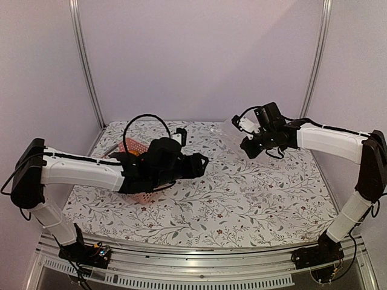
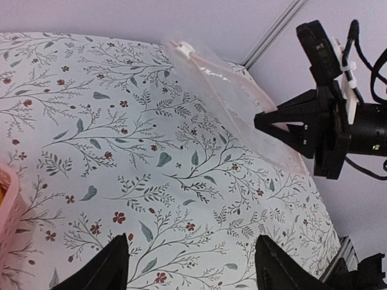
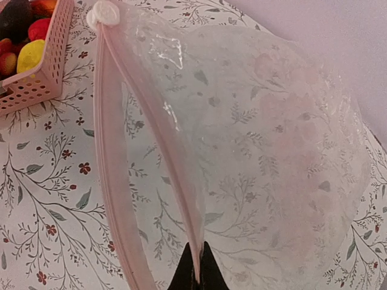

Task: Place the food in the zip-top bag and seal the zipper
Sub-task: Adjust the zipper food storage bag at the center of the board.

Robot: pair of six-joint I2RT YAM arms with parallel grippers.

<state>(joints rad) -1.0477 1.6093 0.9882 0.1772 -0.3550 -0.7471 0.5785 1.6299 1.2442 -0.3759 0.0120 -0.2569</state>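
Floral-printed cloth covered the table (image 1: 242, 199), with plain pale walls behind it. I judged the job barely begun. All the food (image 3: 30, 54) I could see sat in the pink latticed basket (image 3: 42, 78) at the left: a smooth yellow piece, glossy red ones and the dark eggplant (image 3: 13, 17). I saw none of it inside the zip-top bag (image 3: 272, 151).

My right claw (image 3: 196, 266) was pinched together on the bag's mouth edge, holding it up at the far right of the table, well apart from the basket. The bag was thin, soft and clear enough that the cloth's print showed through it, with shiny creases where it bellied out. Its zipper (image 3: 112, 169), a faint pink strip, was parted into two bands, so the mouth gaped. A white slider (image 3: 103, 13) sat at the far end.

My left claw (image 2: 193, 269) was spread apart and empty, over bare cloth between basket and bag.

Left to do, as I judged it: carry every piece across, drop it through that mouth, then press the zipper closed.
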